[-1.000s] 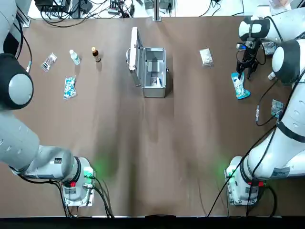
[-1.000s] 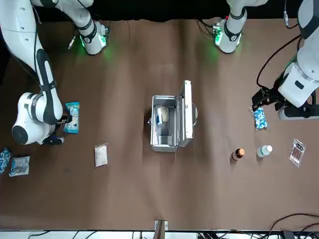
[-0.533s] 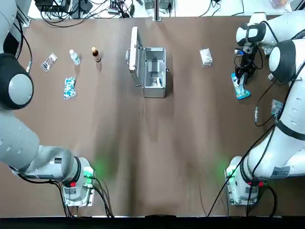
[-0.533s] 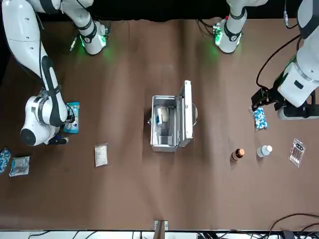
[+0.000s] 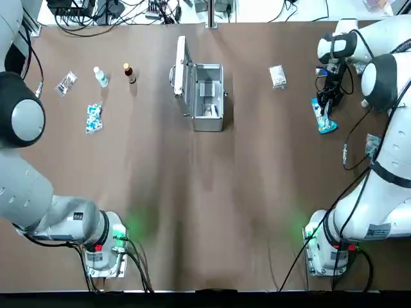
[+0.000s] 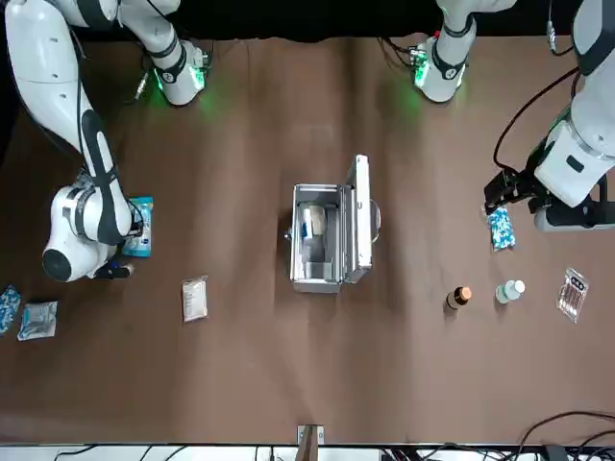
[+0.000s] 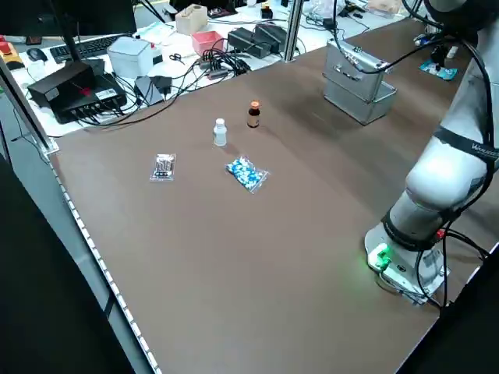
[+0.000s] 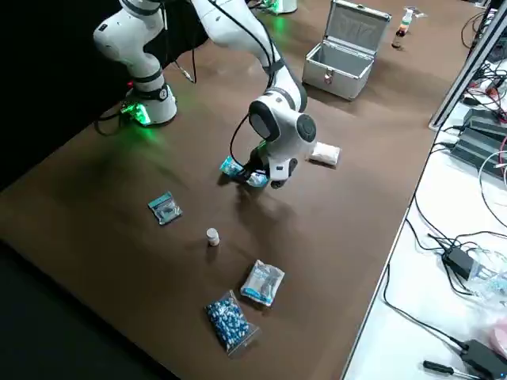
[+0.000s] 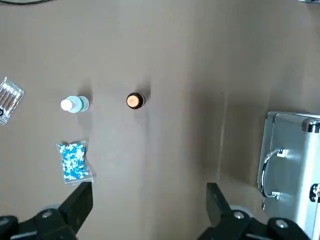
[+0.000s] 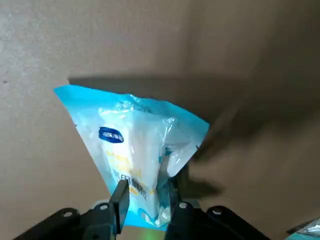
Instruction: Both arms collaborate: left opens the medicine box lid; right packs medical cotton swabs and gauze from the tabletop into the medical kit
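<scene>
Blue medical cotton swabs [image 10: 137, 150] pinched by right end effector [image 10: 145, 202], arm bent low over table [image 5: 212, 192]; left end effector [image 9: 150, 210] open wide.

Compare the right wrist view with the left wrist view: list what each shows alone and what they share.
Only the right wrist view shows the blue swab packet pinched between the right gripper fingers. Only the left wrist view shows the open left gripper high above the table, the white bottle, the brown bottle, the speckled packet and the raised case lid. Both show the brown tabletop.
</scene>
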Available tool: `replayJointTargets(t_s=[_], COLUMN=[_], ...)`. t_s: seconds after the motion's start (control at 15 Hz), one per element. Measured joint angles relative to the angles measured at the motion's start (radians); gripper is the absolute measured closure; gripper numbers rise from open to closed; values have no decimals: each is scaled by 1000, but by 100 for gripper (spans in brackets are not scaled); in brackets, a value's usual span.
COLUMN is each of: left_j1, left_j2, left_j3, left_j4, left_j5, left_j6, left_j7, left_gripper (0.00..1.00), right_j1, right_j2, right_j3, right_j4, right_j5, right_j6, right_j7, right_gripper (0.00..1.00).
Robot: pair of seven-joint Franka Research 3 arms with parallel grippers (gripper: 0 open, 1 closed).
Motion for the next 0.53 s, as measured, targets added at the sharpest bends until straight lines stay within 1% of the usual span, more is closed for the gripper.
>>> replayJointTargets(t_s=[0.2,0.27,0.33,0.47,0.53], left_j1=[0,-1,-1,-1,-1], left_j2=[0,1,1,1,1], left_j3=[0,-1,-1,-1,-1], left_j4=[-1,-1,-1,-1,-1], left_j5=[0,0,0,0,0], left_j6=[0,0,0,0,0], left_j7=[0,0,0,0,0], left_gripper=[0,0,0,0,0], right_j1=[2,3,3,3,5], right_j2=[4,4,4,4,4], right_j3=[0,0,1,1,2], right_j4=[0,0,0,4,7], right_j5=[0,0,0,-1,-1], right_j6=[5,5,6,6,6], right_j7=[0,0,0,0,0], right_gripper=[63,71,82,85,93])
